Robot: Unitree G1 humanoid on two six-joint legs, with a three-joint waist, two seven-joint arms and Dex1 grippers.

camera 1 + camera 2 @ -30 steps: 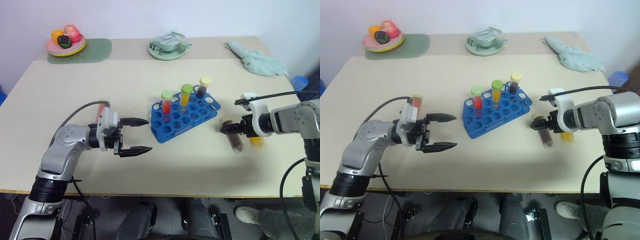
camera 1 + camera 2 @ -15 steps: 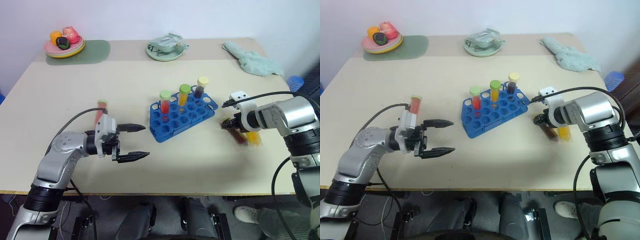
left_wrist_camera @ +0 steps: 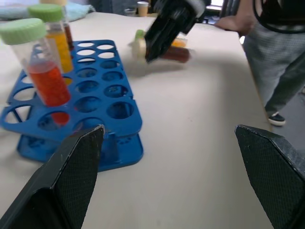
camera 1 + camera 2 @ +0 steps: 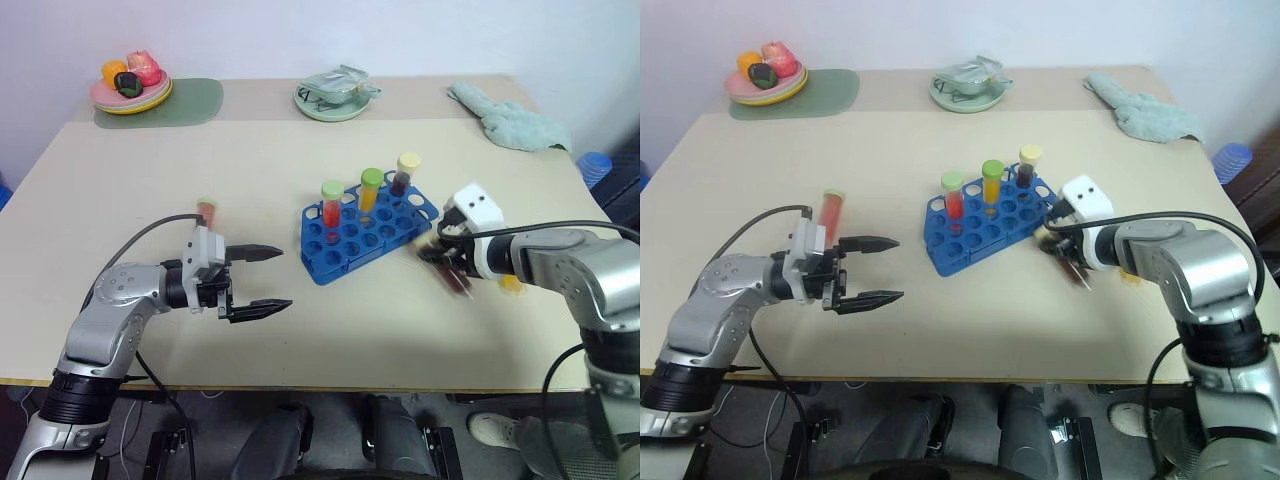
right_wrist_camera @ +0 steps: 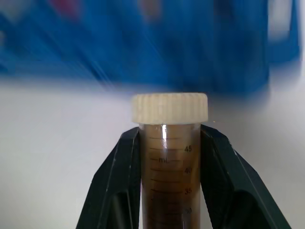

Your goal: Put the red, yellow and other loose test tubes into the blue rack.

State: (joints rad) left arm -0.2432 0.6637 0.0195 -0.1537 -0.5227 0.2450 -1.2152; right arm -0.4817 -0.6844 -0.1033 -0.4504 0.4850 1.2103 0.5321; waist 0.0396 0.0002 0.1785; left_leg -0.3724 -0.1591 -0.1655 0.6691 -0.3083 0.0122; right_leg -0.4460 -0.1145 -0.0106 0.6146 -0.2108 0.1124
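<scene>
The blue rack (image 4: 368, 230) sat mid-table (image 4: 300, 330), three capped tubes standing in its far row. The right gripper (image 5: 169, 157) clenched a brown tube (image 5: 170, 157) beside it; the left gripper (image 4: 258, 280) hung released. A loose red tube (image 4: 831, 207) lay beyond it; plates and a green cloth (image 4: 512, 118) lined the far edge.

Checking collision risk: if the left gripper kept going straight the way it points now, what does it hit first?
Probably the blue rack. The left gripper is open, its fingers pointing across the table toward the rack's near end, with bare tabletop between. In the left wrist view the rack sits off to one side, so it might only clip that end.
</scene>
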